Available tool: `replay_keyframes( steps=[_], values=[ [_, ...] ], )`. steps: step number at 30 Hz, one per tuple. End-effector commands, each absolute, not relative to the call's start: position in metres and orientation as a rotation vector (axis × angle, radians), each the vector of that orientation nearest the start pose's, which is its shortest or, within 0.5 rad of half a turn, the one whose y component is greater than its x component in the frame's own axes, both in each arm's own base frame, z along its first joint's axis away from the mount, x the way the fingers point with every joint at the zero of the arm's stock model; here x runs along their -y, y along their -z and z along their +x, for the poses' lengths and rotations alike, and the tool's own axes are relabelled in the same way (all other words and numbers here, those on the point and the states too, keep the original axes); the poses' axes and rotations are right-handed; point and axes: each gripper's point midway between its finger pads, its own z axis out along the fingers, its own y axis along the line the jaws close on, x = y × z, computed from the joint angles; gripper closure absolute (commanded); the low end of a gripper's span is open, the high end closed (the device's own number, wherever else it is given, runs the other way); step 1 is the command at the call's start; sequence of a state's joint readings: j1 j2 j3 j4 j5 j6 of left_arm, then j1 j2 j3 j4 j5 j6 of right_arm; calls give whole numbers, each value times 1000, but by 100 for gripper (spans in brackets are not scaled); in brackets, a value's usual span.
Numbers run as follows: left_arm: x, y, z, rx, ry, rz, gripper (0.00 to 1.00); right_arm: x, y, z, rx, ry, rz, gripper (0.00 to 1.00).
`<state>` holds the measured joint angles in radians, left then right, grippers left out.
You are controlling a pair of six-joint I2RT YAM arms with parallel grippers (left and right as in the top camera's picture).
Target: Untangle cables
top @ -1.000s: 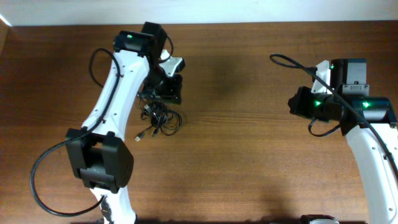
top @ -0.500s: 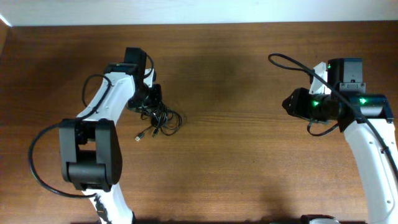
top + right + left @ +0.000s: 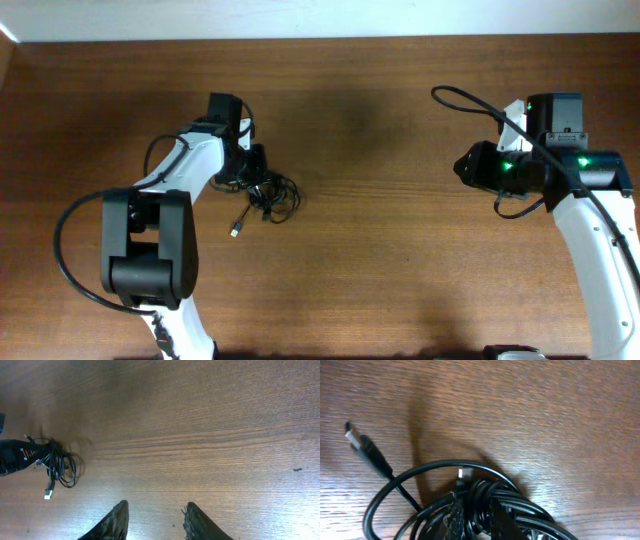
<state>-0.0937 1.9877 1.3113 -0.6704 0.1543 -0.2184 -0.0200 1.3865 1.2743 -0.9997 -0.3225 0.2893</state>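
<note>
One wooden table [image 3: 400, 250] lies under both grippers. The right gripper [image 3: 155, 527] hangs with jaws parted and empty, the cables [image 3: 272, 192] far off ahead of its tips. The left gripper [image 3: 255, 170] is closing on that tangle's strands; one plug [image 3: 362, 442] lies loose just beyond its jaws.

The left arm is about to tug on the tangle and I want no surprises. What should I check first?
1. The left gripper reaches the cables: ok, at the bundle's edge.
2. Its hold on a strand: cannot tell, jaws hidden.
3. The right gripper is open: ok.
4. The right gripper near enough to pin the bundle: not ok, far across the table.
5. A loose plug lies free of the bundle: ok.
</note>
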Motion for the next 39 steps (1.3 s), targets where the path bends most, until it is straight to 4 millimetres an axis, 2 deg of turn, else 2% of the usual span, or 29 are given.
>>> replay_keyframes(
  steps=[1,2,3,4,6,7,8,9,10,12,13,15,17,18,19,20,23,27,30,31,32,34,35,36,37,39],
  values=[
    [96,10,366,-3034,340,-72,82,-49,-194,327,-2672,-526,317,63],
    [96,19,353,-3070,270,-111,83,-49,-194,327,-2672,-526,317,63],
    [91,26,346,-3085,182,-174,98,-49,-194,327,-2672,-526,317,63],
    [90,26,346,-3084,169,-178,100,-49,-194,327,-2672,-528,317,63],
    [97,6,366,-3028,272,-197,100,-59,-200,331,-2644,-612,285,64],
    [104,-11,377,-2995,353,-197,100,-68,-206,334,-2614,-682,255,63],
    [118,-43,393,-2933,473,-175,100,-81,-215,338,-2575,-769,205,63],
    [136,-82,405,-2861,621,-134,100,-104,-226,342,-2525,-867,117,64],
    [161,-138,414,-2739,846,-99,100,-124,-233,344,-2504,-924,125,64],
    [165,-170,415,-2679,910,-185,100,-154,-244,346,-2469,-994,108,64],
    [165,-177,414,-2667,918,-206,100,-165,-249,348,-2445,-1015,98,64],
    [178,-184,407,-2665,953,-163,100,-181,-249,359,-2423,-989,221,64],
    [188,-183,402,-2672,959,-130,100,-205,-254,369,-2375,-1038,170,64],
    [191,-183,401,-2675,960,-120,100,-214,-249,372,-2381,-1056,168,63],
    [192,-183,400,-2676,957,-114,100,-220,-242,373,-2399,-1060,167,57],
    [194,-183,400,-2677,950,-108,100,-229,-226,373,-2443,-1061,158,54],
    [195,-183,401,-2672,946,-104,100,-251,-206,376,-2479,-1093,120,51],
    [195,-183,401,-2673,946,-104,100,-271,-200,372,-2490,-1152,80,48],
    [195,-183,401,-2672,946,-103,100,-276,-191,370,-2514,-1140,75,48],
    [195,-183,401,-2673,947,-103,100,-282,-179,368,-2549,-1146,66,48],
    [195,-183,401,-2672,946,-103,100,-288,-170,364,-2579,-1147,56,57],
    [195,-183,401,-2669,949,-101,100,-283,-154,362,-2633,-1081,94,81],
    [201,-197,403,-2613,1055,-13,100,-267,-144,364,-2670,-997,159,96],
    [204,-212,403,-2553,1156,66,100,-255,-139,367,-2687,-950,209,96],
    [204,-237,399,-2468,1298,147,100,-240,-135,371,-2695,-907,261,96],
    [211,-270,382,-2366,1538,239,100,-225,-133,380,-2686,-880,313,96]
  ],
)
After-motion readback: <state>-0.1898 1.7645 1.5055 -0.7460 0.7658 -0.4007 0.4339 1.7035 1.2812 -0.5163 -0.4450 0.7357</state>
